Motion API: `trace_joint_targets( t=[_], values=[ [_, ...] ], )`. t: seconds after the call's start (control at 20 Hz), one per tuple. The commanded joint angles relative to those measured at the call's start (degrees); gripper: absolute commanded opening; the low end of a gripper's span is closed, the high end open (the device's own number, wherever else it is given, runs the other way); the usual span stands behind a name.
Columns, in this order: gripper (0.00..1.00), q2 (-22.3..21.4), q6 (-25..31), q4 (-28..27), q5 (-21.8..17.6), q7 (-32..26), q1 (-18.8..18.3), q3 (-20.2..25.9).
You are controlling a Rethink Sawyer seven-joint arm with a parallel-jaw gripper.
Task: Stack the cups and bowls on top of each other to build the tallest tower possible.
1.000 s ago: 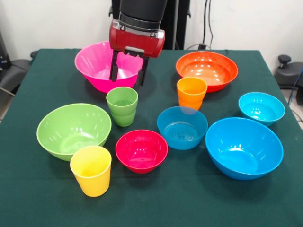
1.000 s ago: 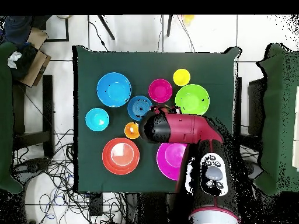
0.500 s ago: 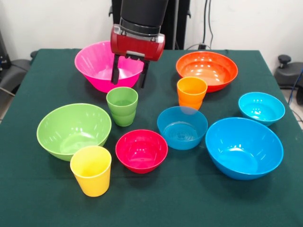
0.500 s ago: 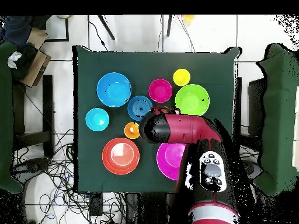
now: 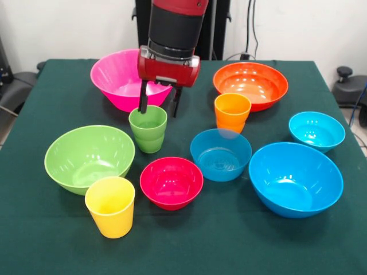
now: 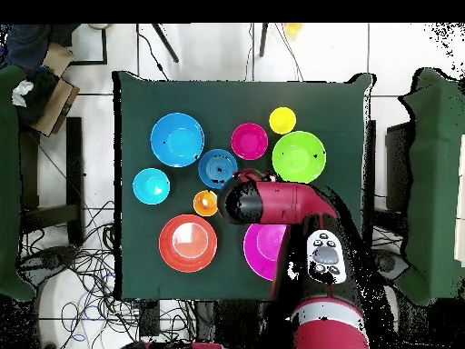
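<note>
My gripper (image 5: 159, 107) is open, its two dark fingers hanging just behind and above the far rim of the green cup (image 5: 148, 128), empty. The orange cup (image 5: 232, 112) stands in front of the orange bowl (image 5: 250, 84). The yellow cup (image 5: 110, 206) stands at the front left. The pink bowl (image 5: 117, 77) is behind my gripper. The light green bowl (image 5: 89, 157), red bowl (image 5: 171, 181), small blue bowl (image 5: 221, 153), large blue bowl (image 5: 295, 178) and small cyan bowl (image 5: 316, 130) sit apart on the table. In the overhead view the arm (image 6: 272, 202) hides the green cup.
The dark green tablecloth (image 5: 229, 240) covers the table. All bowls and cups stand apart, none stacked. Chairs and cables lie round the table in the overhead view.
My gripper has come down and moved slightly right and nearer, from over the pink bowl's front rim to just behind the green cup. Nothing else has moved.
</note>
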Motion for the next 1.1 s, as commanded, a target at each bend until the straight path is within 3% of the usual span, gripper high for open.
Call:
trace_joint_targets(
  t=[0.05, 0.5, 1.1],
  values=[
    [1.00, 6.13, -5.43, -0.82, -2.38, 5.64, 0.55, 2.76],
    [1.00, 7.52, -6.09, -1.62, -1.44, 5.16, 0.65, 2.84],
    [1.00, 3.31, -2.29, 0.67, -0.92, 4.06, 0.57, 3.22]
  ],
)
